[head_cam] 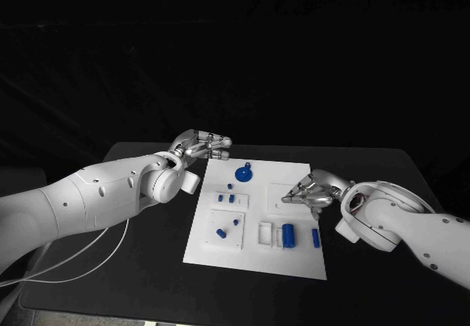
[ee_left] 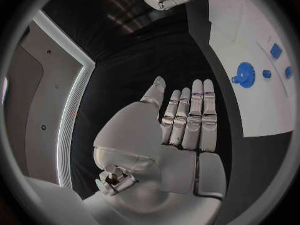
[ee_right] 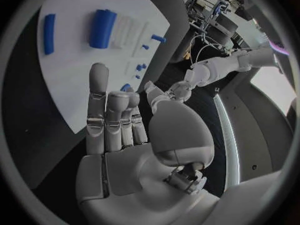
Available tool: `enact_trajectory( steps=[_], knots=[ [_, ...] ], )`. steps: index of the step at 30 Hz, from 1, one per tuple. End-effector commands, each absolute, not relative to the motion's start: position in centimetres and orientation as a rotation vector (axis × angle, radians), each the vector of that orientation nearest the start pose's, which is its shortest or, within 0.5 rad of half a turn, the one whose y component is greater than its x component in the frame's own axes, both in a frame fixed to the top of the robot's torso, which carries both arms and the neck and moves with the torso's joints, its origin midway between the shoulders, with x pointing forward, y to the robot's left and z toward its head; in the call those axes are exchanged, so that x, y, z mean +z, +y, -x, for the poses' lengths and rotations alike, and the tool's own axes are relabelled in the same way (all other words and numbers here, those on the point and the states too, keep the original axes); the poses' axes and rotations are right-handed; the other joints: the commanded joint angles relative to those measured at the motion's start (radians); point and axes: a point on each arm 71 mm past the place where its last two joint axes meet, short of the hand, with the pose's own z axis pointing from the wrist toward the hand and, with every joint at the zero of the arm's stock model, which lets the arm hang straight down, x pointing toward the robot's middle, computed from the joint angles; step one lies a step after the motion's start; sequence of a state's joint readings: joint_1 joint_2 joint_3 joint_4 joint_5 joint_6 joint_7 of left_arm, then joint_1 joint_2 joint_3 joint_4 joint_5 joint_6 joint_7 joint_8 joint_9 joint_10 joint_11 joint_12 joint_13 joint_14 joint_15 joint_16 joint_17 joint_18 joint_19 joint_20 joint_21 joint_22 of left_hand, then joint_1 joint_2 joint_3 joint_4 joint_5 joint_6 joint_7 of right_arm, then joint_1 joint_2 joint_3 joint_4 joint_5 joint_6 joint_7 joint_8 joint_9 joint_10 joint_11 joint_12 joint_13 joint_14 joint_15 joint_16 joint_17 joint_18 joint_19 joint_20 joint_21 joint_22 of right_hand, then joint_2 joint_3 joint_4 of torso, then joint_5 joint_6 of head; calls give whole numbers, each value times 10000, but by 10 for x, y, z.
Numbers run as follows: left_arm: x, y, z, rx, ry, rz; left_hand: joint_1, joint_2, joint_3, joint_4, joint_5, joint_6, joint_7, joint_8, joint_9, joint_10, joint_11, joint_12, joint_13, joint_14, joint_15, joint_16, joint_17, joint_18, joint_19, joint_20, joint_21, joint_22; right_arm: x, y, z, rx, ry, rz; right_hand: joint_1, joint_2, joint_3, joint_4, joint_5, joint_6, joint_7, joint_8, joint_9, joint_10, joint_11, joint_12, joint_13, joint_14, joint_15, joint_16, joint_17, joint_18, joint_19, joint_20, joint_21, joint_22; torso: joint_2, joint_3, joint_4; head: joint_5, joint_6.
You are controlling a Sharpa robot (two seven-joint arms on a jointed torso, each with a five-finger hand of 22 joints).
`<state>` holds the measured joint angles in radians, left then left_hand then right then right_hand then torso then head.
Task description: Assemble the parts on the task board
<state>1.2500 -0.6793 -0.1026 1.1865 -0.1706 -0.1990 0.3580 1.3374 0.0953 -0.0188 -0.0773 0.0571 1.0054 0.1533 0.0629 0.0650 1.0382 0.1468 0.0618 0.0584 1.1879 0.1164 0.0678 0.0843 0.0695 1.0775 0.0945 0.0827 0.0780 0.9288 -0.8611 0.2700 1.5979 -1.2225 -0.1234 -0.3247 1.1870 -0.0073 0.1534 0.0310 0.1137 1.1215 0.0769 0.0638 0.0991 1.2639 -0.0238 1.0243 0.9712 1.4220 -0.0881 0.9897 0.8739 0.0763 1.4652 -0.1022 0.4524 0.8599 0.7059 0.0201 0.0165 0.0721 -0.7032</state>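
The white task board (head_cam: pixel 284 261) lies in the middle of the black table. On it are a blue gear (head_cam: pixel 242 174), several small blue pegs (head_cam: pixel 227 199), a blue cylinder (head_cam: pixel 289 234) and a blue bar (head_cam: pixel 315 237). My left hand (head_cam: pixel 201 146) hovers off the board's far left corner, fingers straight and holding nothing (ee_left: pixel 187 120); the gear (ee_left: pixel 245 75) lies beyond its fingertips. My right hand (head_cam: pixel 308 192) is over the board's right edge, fingers extended and holding nothing (ee_right: pixel 119 120). The cylinder (ee_right: pixel 102 28) and bar (ee_right: pixel 49 26) lie ahead of it.
White raised blocks (head_cam: pixel 266 233) sit on the board beside the cylinder, and two small blue pieces lie on a white block at the near left. A white cable (head_cam: pixel 88 258) loops over the table's near left. Bare black table surrounds the board.
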Motion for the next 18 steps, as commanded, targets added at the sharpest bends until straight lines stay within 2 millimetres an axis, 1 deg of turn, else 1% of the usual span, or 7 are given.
enact_trajectory(
  steps=[1, 2, 6, 9, 11, 13, 18],
  knots=[
    [-191, 218, -545, -14453, 15120, 8997, -546, -293, -341, 261, -97, -30, -12, 57, 17, -34, 45, 32, 7, -114, 39, -26, -17, -106, -47, 89, -70, -21, -228, -217, -459, 5514, 21520, -3310, -79, 31, 360, -63, -249, 89, -62, -13, 32, 444, -29, 705, 908, 141, 24, 241, 398, 19, 166, -61, 153, 202, 3, 6, 11, -66, -51],
    [-191, 218, -544, -14531, 15115, 8949, -646, -358, -407, 309, -99, -27, -13, 55, 16, -36, 47, 26, 7, -126, 44, -30, -28, -113, -58, 92, -78, -26, -229, -219, -459, 5306, 21644, -3359, -296, -184, 791, -51, -267, 104, -74, -33, 54, 484, -58, 848, 1356, 105, 12, 278, 606, 66, 69, -91, 282, 432, 2, 4, 3, -90, -58],
    [-192, 219, -542, -14554, 15018, 8836, -860, -601, -494, 476, -102, -180, 30, 11, -1, -38, 67, 20, 8, -354, 110, -46, -136, -171, -228, 136, -150, -68, -232, -224, -457, 4794, 22142, -3675, -475, -261, 738, 47, -284, 67, -49, 0, 95, 644, 5, 920, 1636, 161, 37, 298, 736, 71, 46, -51, 308, 540, -16, -7, -8, -140, -92],
    [-192, 220, -541, -14531, 14944, 8809, -740, -639, -378, 449, -97, -1056, -31, -11, -25, 181, 35, 48, 10, -778, 214, -72, -194, -228, -516, 221, -183, -104, -235, -226, -455, 4608, 22504, -3968, -506, -382, 778, 64, -270, -9, -26, 0, 114, 582, 10, 828, 1660, 162, 36, 302, 807, 94, 29, -47, 301, 583, -20, -11, 16, -200, -127],
    [-192, 220, -541, -14526, 14921, 8804, -735, -649, -348, 457, -98, -1062, -44, 26, -11, 263, -20, 32, 6, -989, 208, -67, -191, -234, -632, 256, -172, -99, -237, -227, -454, 4525, 22664, -4101, -607, -467, 835, 171, -254, -23, -23, 1, 167, 624, 12, 819, 1778, 183, 35, 346, 942, 114, 44, -48, 312, 662, -13, -5, 2, -233, -103],
    [-193, 221, -540, -14538, 14911, 8825, -752, -641, -317, 483, -99, -779, -63, 80, 12, 313, -105, 9, 5, -1130, 168, -73, -187, -218, -681, 275, -142, -80, -239, -227, -452, 4449, 22761, -4209, -636, -549, 843, 169, -228, -30, -20, -2, 189, 670, 11, 827, 1865, 189, 26, 368, 1025, 133, 50, -56, 325, 730, -17, -9, -11, -267, -47],
    [-193, 222, -539, -14644, 14977, 8876, -802, -640, -323, 533, -103, -739, -39, 41, 1, 179, -51, -3, 4, -1282, 203, -67, -189, -165, -637, 289, -109, -60, -244, -225, -450, 4342, 22893, -4286, -827, -637, 711, 463, -271, -72, -8, -6, 149, 711, 12, 803, 1939, 200, 20, 395, 1116, 159, 67, -58, 341, 825, 23, -6, -62, -363, 23]
  ],
)
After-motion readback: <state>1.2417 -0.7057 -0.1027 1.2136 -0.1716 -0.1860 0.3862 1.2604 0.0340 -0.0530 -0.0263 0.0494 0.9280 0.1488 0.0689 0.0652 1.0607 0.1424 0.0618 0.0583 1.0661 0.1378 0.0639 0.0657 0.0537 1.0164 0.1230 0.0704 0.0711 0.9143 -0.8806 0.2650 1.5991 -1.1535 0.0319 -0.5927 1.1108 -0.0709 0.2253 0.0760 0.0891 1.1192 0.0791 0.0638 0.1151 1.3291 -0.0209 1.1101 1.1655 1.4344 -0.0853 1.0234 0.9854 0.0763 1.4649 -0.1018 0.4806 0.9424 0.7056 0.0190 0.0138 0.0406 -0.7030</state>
